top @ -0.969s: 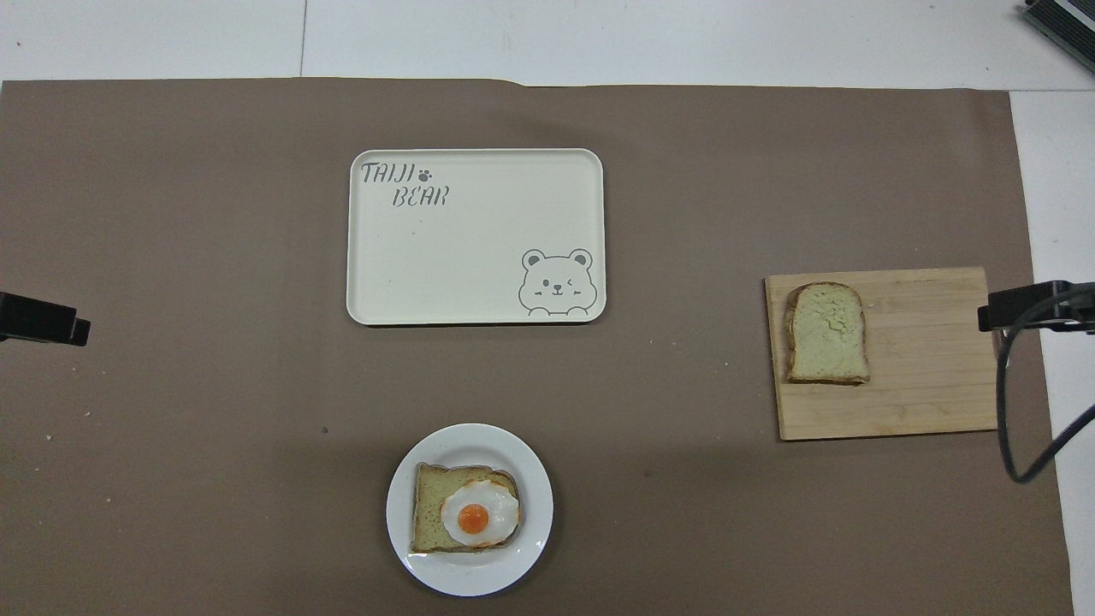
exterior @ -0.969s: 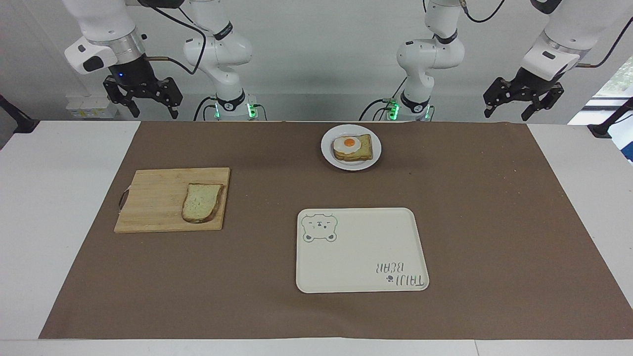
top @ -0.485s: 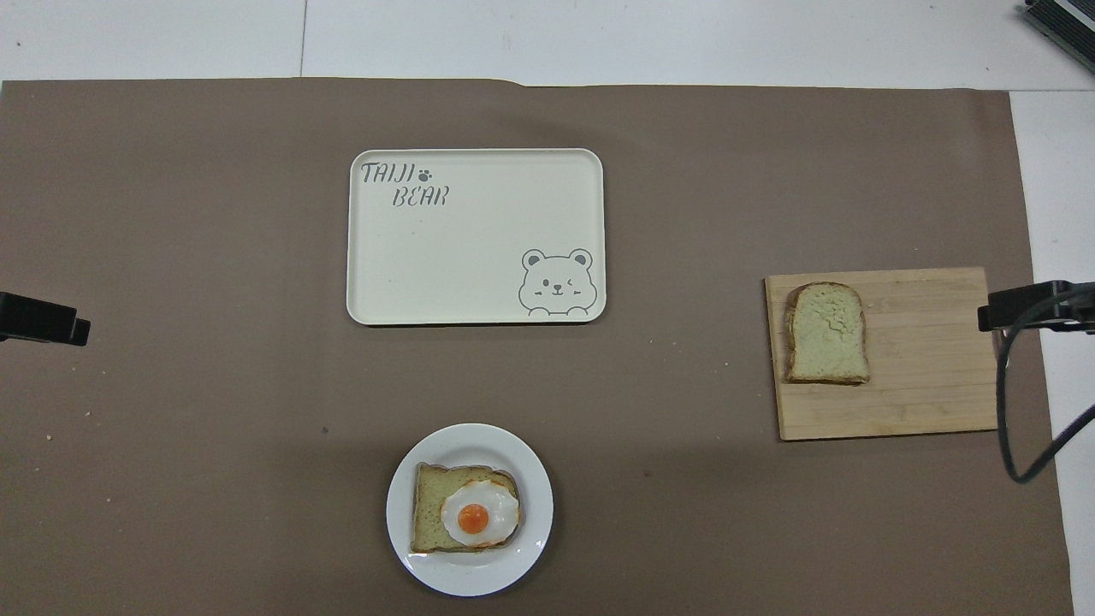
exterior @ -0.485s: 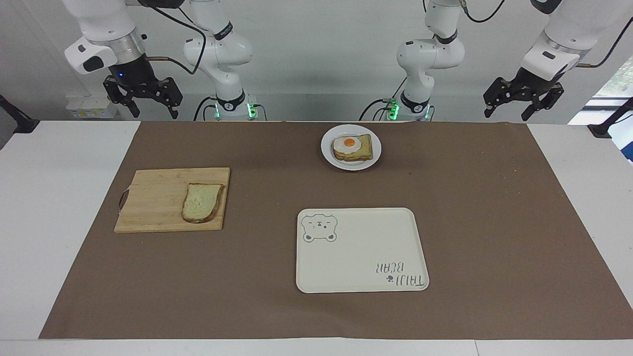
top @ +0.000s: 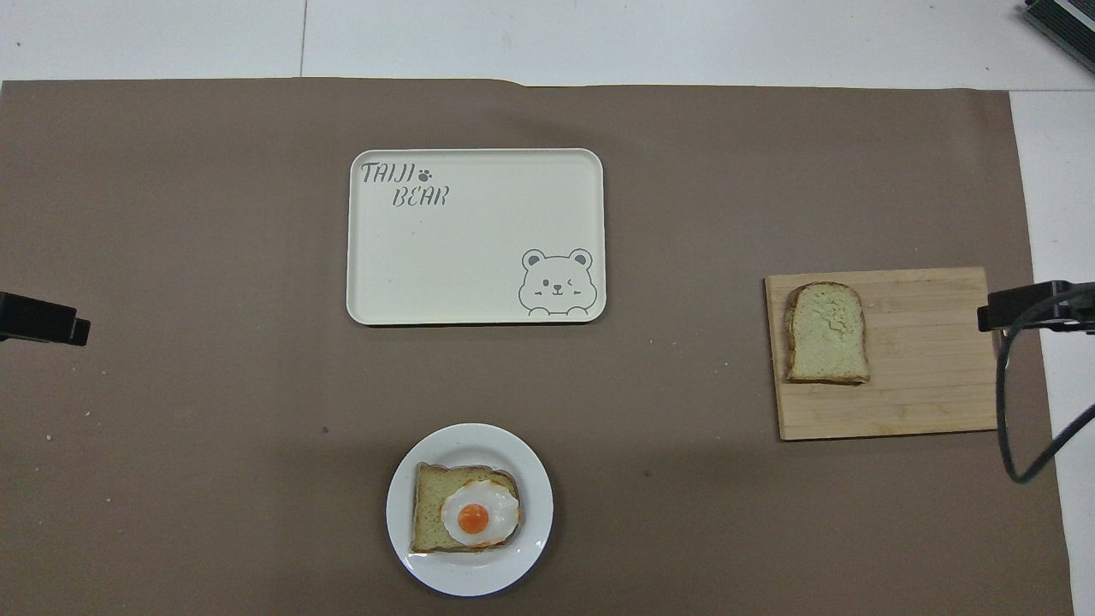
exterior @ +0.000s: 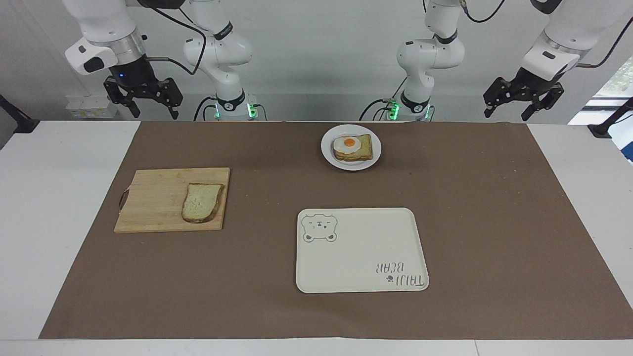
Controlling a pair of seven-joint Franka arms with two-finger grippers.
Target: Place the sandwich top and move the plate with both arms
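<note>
Presently: left gripper (exterior: 523,106) and right gripper (exterior: 142,103), jaws spread wide, empty, raised at the robots' edge. Tray (exterior: 395,227) lettered "TAIJI BEAR". Sandwich top (exterior: 201,202) on cutting board (exterior: 153,198), right arm's end. Plate (exterior: 376,148), bearing egg toast (exterior: 352,147), nearest the robots.

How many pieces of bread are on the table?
2. The sandwich top lies on the wooden board, toward the right arm's end. The toast with the egg sits on the plate, nearer the robots. None looks hidden.
</note>
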